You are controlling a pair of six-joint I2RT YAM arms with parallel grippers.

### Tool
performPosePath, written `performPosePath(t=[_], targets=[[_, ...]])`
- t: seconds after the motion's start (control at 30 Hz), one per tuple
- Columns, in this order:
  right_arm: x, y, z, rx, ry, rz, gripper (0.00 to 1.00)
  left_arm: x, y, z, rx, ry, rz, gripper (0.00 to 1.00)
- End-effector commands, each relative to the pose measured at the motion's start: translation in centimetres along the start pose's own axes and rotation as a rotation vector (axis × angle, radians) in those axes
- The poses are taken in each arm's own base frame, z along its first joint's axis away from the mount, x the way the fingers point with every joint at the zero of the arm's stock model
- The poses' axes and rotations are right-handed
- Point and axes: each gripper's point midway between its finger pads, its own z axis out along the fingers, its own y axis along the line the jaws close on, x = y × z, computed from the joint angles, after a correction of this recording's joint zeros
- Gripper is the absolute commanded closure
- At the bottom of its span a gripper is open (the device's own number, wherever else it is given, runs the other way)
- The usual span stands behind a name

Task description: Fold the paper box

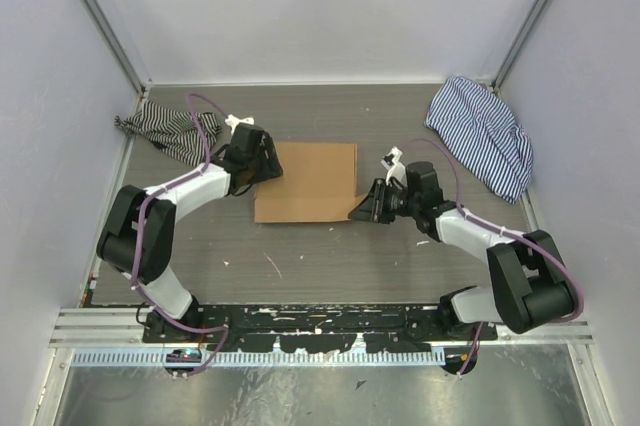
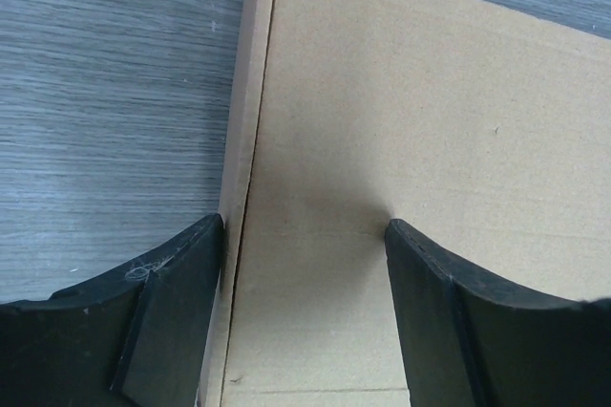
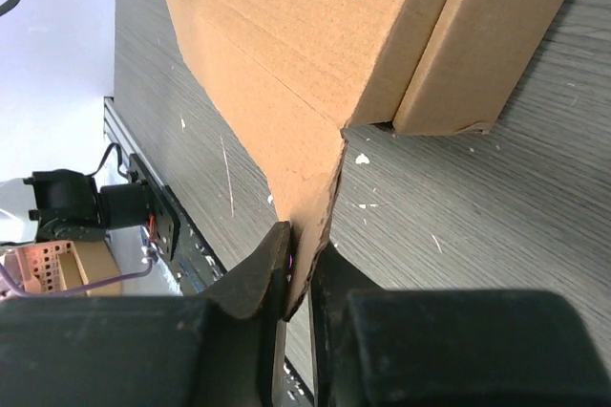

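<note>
The paper box (image 1: 310, 181) is brown cardboard, lying partly folded in the middle of the table. My left gripper (image 1: 262, 161) is at its left edge. In the left wrist view it (image 2: 304, 235) is open: one finger (image 2: 162, 311) is outside the box's left side strip, the other (image 2: 477, 321) rests over the flat top panel (image 2: 410, 120). My right gripper (image 1: 365, 208) is at the box's near right corner. In the right wrist view it (image 3: 304, 273) is shut on a thin cardboard flap (image 3: 301, 178) that sticks out from the folded box body (image 3: 363, 25).
A black-and-white striped cloth (image 1: 175, 131) lies at the back left, close to the left arm. A blue-striped cloth (image 1: 482, 136) lies at the back right. White walls enclose the table on three sides. A metal rail (image 1: 320, 321) runs along the near edge.
</note>
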Motion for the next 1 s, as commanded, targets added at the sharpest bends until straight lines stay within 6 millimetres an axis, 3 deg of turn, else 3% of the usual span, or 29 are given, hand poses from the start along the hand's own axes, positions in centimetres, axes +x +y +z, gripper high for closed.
performPosePath(t=[0.0,0.3,0.47,0.7,0.97], targets=[[-3.9,3.8,0.3,-0.084,-0.034,-0.070,0.81,4.6,1.2,-1.2,-0.058,0.190,0.053,0.27],[-3.7,3.7,-0.3,-0.041,-0.002,-0.057,0.70,2.5,1.8,-3.8,-0.111,0.140,0.068,0.23],[-3.9,2.9,-0.8,0.062,0.038,-0.064,0.50,1.1,1.3,-5.1,-0.110,0.116,0.066,0.22],[-5.0,-0.1,-3.4,0.329,0.006,-0.134,0.41,0.5,2.0,-6.6,-0.148,0.098,0.054,0.21],[-5.8,0.8,-6.8,0.431,-0.033,-0.194,0.35,0.2,2.7,-8.4,-0.158,0.060,0.029,0.20]])
